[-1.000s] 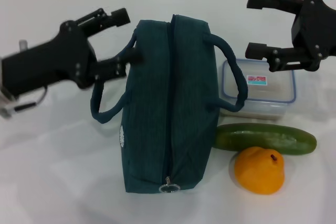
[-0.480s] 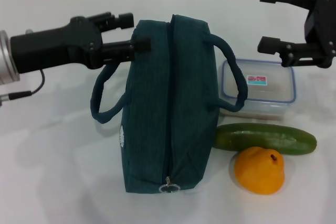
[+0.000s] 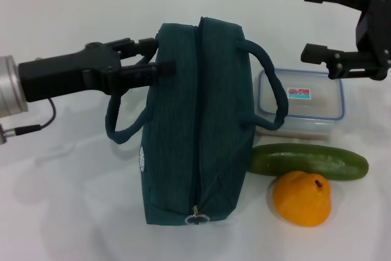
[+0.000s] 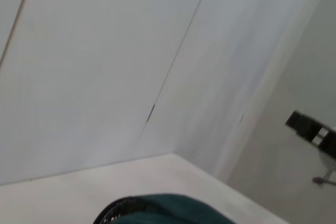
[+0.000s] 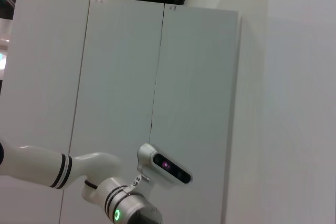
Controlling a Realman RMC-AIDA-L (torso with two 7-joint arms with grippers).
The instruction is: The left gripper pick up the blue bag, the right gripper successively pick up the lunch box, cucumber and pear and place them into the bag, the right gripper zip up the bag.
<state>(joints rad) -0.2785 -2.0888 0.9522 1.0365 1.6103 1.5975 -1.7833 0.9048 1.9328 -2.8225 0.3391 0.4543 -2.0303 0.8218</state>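
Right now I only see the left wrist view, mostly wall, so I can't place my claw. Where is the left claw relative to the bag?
Observer: The left claw is open at the far end of the blue bag's left handle.
Operator: Is the zip shut?
Observer: It looks closed, with the ring pull at the near end.
Operator: And the right claw?
Observer: The right claw hangs open above the lunch box.

The blue bag is matt woven cloth with a metal zip ring; the lunch box is clear smooth plastic; the cucumber is glossy; the pear looks lumpy; the tabletop is smooth white
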